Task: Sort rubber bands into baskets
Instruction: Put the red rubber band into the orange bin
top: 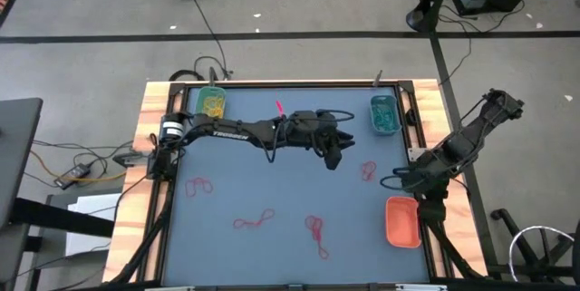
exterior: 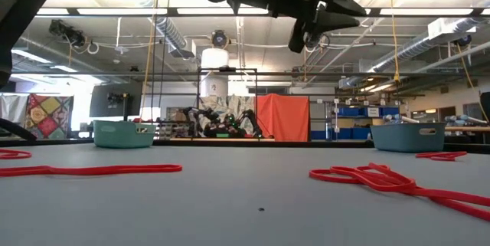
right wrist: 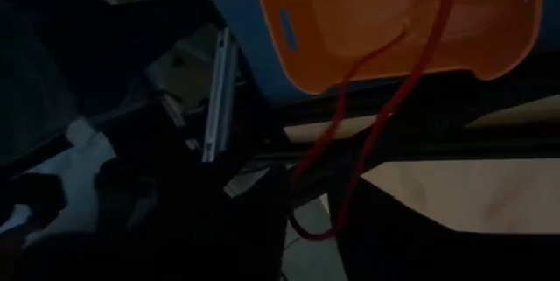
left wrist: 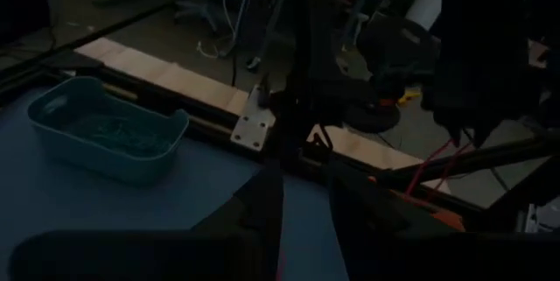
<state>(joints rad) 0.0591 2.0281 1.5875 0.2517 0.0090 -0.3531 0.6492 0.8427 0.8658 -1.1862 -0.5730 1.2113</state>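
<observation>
My right gripper (right wrist: 306,255) is letting go of a limp red rubber band (right wrist: 385,115) dangling beside the orange basket (right wrist: 394,27); I'd grip mid-loop. Left fingers (left wrist: 262,202): empty.

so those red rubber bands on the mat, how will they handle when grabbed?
Likely floppy: the red band in the right gripper hangs in a limp loop by the orange basket. Probably light and thin. The red bands on the mat lie apart, so each may lift alone.
</observation>
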